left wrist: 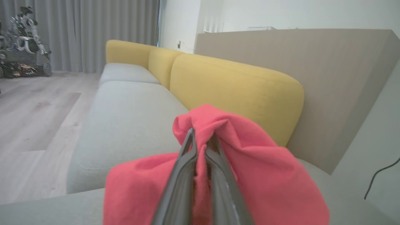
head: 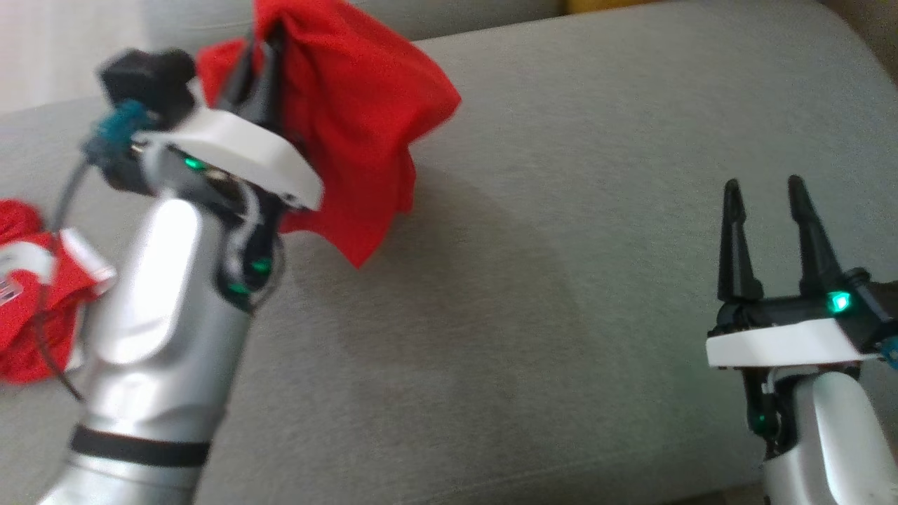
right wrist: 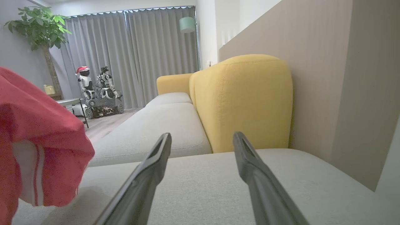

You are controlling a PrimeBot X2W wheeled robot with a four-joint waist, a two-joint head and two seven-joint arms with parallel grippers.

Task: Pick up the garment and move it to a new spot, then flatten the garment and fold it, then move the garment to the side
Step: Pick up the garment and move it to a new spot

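Wide grey woven sofa seat point(head: 561, 280) lay under a soft, crumpled red garment point(head: 358, 105), which hung above its left part, pinched in the narrow left claw point(left wrist: 202, 140). Right claw point(head: 763, 189) stood wide, empty, well apart. Pick-up looked done, approx 1 of 4 steps; placing, flattening, folding etc. remained.

grey sofa point(head: 596, 245) with yellow backrest point(right wrist: 243, 100)

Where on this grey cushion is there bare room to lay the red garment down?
The widest bare stretch of cushion lies between the hanging garment and the open right end effector. Crowded: the left edge, where the left end effector grips the garment near a red cloth heap.
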